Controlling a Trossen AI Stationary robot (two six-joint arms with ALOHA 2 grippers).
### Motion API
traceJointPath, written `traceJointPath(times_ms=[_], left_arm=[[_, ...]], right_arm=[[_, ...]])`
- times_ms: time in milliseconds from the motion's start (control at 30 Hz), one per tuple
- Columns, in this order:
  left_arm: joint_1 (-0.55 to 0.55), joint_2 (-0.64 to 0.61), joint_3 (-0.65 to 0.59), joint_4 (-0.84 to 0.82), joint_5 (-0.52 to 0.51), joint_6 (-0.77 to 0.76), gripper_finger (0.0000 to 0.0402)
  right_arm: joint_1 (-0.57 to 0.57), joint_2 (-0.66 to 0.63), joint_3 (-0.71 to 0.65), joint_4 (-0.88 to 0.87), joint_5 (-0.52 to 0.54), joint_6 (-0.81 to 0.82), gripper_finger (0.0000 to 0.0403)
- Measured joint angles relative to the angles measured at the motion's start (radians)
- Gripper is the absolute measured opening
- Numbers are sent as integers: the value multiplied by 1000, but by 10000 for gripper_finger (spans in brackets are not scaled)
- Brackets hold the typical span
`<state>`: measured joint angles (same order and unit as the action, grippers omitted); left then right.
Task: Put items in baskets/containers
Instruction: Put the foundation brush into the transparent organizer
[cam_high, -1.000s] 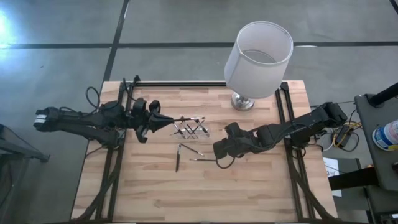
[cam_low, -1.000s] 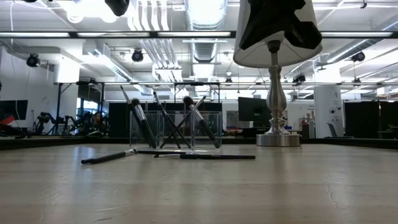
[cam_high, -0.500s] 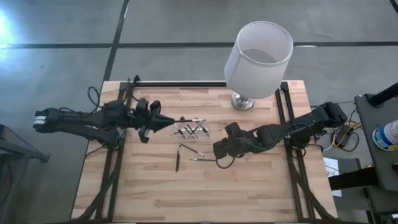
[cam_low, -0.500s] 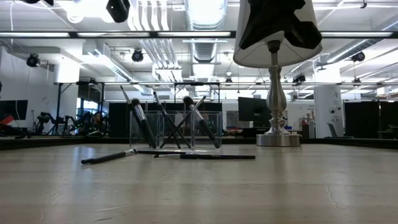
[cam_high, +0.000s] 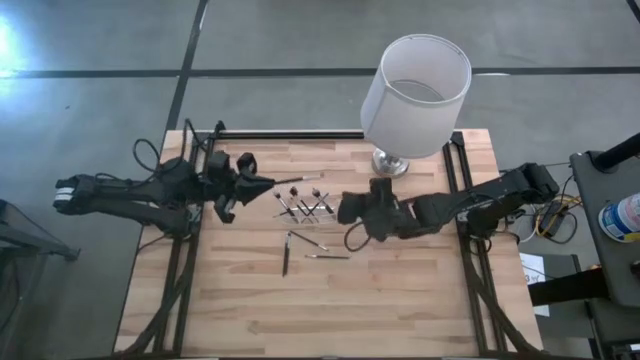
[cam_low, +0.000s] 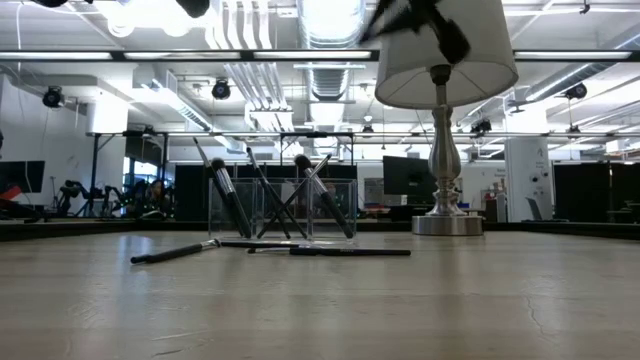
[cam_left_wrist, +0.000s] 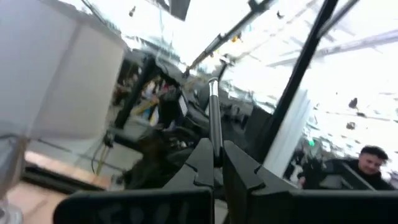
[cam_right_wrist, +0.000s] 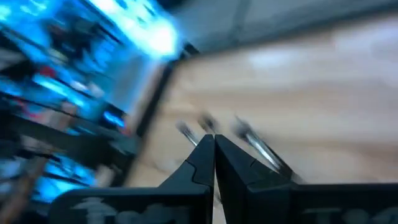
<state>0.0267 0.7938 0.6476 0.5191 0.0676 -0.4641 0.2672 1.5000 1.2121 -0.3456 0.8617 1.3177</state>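
Left arm: reaches in from the left edge of the tabletop, over its far-left part.
Left gripper: closed on a brush; the left wrist view shows the silvery shaft pinched between the two dark fingers and sticking out past them. The brush is held above the wood, pointing right.
Tray: clear, standing near the middle of the tabletop, just in front of the left gripper's brush tip. In the low view its see-through walls hold several brushes that lean at crossed angles, dark heads up.
Loose brushes: three lie flat on the wood in front of the tray: one dark-handled, one nearest the tray, one furthest right. In the low view they lie in a row along the tabletop.
Right gripper: fingers pressed together, holding nothing; it hangs just right of the tray. The right wrist view shows the closed fingers over the wood with blurred brushes beyond.
Right arm: comes in from the right edge, across the tabletop's middle.
Lamp: white drum shade on a metal base, at the far side right of centre, behind the right arm.
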Motion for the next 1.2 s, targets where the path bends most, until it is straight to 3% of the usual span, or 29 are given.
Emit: traceJointPath(times_ms=[200,267,367,433,567,833,1200], left_arm=[[30,-9,0,-3,-7,1,7],[37,-12,0,0,-7,0,7],[51,-10,0,30,-7,17,7],[62,-9,0,43,-14,17,7],[84,-9,2,58,-34,26,7],[121,27,5,76,-11,-9,7],[144,46,4,88,-7,-2,7]], right_arm=[[-11,-4,23,346,8,-381,9],[-28,-4,26,461,-37,-471,9],[-30,7,29,720,-85,-797,9],[-36,14,32,823,-148,-917,16],[-72,17,41,814,-251,-876,57],[-120,81,117,834,-264,-967,151],[-120,105,172,884,-263,-927,183]])
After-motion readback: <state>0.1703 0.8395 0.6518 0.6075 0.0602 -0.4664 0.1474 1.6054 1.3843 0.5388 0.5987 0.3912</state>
